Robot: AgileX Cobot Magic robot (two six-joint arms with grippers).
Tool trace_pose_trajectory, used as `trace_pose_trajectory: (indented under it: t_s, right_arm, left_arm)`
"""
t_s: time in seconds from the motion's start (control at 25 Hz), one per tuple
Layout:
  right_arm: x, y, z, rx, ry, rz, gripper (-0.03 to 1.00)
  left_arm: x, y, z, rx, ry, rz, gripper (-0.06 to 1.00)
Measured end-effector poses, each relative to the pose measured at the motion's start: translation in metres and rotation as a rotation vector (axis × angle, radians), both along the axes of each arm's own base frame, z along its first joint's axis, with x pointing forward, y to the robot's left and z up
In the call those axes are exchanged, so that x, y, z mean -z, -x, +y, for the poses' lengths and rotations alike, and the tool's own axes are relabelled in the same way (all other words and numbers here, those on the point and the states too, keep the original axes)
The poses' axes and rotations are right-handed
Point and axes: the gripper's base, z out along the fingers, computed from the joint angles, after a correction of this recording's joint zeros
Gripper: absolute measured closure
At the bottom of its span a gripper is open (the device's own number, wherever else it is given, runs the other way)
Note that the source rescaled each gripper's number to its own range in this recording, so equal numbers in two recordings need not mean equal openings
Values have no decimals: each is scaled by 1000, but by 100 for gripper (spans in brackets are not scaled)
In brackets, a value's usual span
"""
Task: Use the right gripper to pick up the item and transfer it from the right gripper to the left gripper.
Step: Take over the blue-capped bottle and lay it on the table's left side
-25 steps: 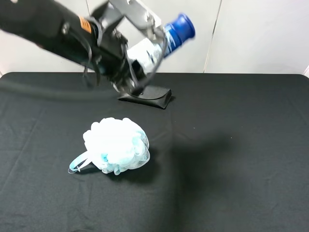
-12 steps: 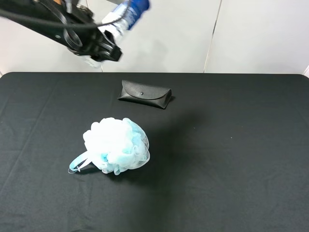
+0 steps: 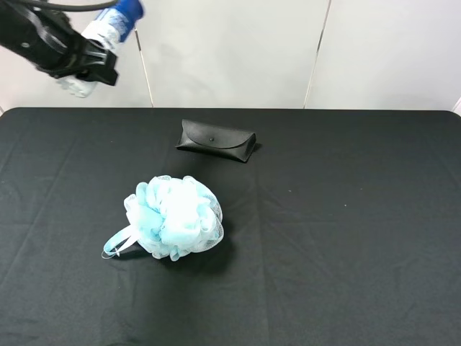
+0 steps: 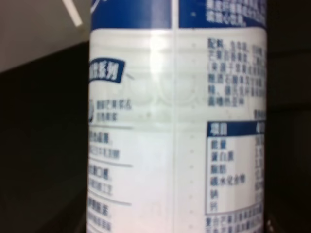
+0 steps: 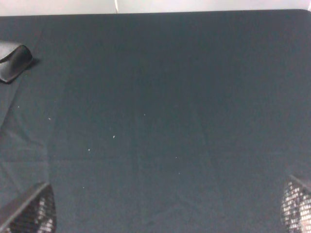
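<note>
The item, a white drink bottle (image 3: 101, 32) with a blue label and dark blue cap, is held high at the far left of the exterior high view, tilted with its cap up and to the right. My left gripper (image 3: 81, 65) is shut on its body, well above the table. The bottle (image 4: 175, 121) fills the left wrist view, printed label facing the camera. My right gripper (image 5: 165, 213) does not show in the exterior high view; in the right wrist view its two fingertips (image 5: 29, 211) sit far apart at the frame's corners, open, with only black cloth between them.
A fluffy light-blue bath sponge (image 3: 173, 218) lies left of the table's middle. A flat black glasses case (image 3: 216, 140) lies behind it near the back edge; the case (image 5: 13, 60) also shows in the right wrist view. A black cloth (image 3: 346, 231) covers the table.
My left arm has swung up and to the left with the bottle, away from above the glasses case to the far upper left. The sponge and case have not moved.
</note>
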Motion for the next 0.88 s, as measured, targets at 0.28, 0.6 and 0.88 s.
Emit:
trace_pose_trajectory:
  t_s: [0.28,0.6,0.88]
  right_arm:
    - [0,0,0,0,0,0,-3]
    - [0,0,0,0,0,0,-3]
    - [0,0,0,0,-1,0,-3]
  left_arm:
    - [9,-8,44,-164,17,76,92]
    - [65,-17,61,-237,4,286,92]
    - [104,-23,61,-238,-13,413,92]
